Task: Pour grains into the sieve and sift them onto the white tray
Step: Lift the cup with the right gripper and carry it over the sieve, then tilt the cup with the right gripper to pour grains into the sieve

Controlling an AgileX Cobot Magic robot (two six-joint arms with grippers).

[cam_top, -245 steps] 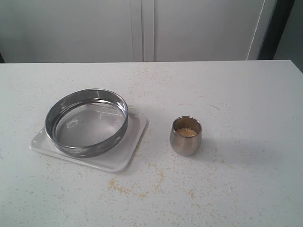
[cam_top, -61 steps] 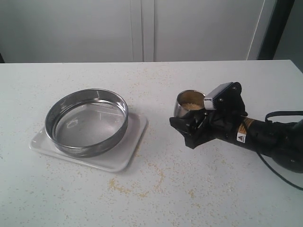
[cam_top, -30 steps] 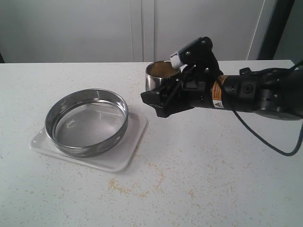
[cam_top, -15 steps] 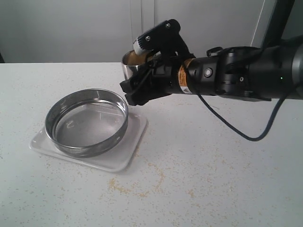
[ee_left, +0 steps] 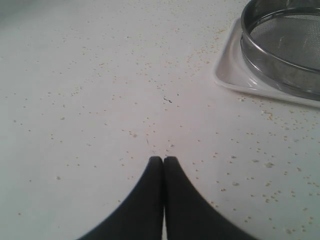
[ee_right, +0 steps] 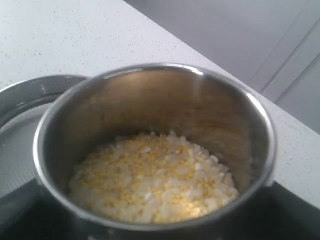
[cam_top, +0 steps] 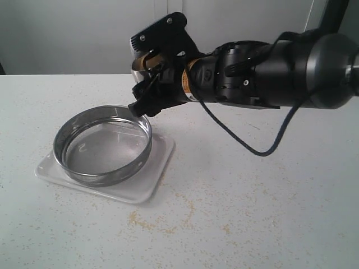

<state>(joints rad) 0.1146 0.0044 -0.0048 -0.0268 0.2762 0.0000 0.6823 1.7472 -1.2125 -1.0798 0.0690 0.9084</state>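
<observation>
The sieve point(cam_top: 102, 144), a wide steel ring with mesh bottom, rests on the white tray point(cam_top: 147, 180) at the table's left. My right gripper point(cam_top: 147, 84) is shut on a small steel cup point(cam_top: 139, 68), held in the air just beyond the sieve's far right rim. The right wrist view looks into the cup point(ee_right: 235, 115), where the grains point(ee_right: 152, 177), yellow and whitish, fill its bottom; the sieve point(ee_right: 20, 100) shows behind it. My left gripper point(ee_left: 163, 161) is shut and empty over bare table, the sieve point(ee_left: 280, 50) and tray point(ee_left: 235, 75) off to one side.
Spilled grains point(cam_top: 162, 221) are scattered on the white table in front of the tray. The right arm point(cam_top: 269, 75) and its cable stretch over the table's back right. A white cabinet wall stands behind.
The right gripper has carried the cup up and leftward from the table's middle to just above the sieve's far rim. Sieve and tray have not moved.
</observation>
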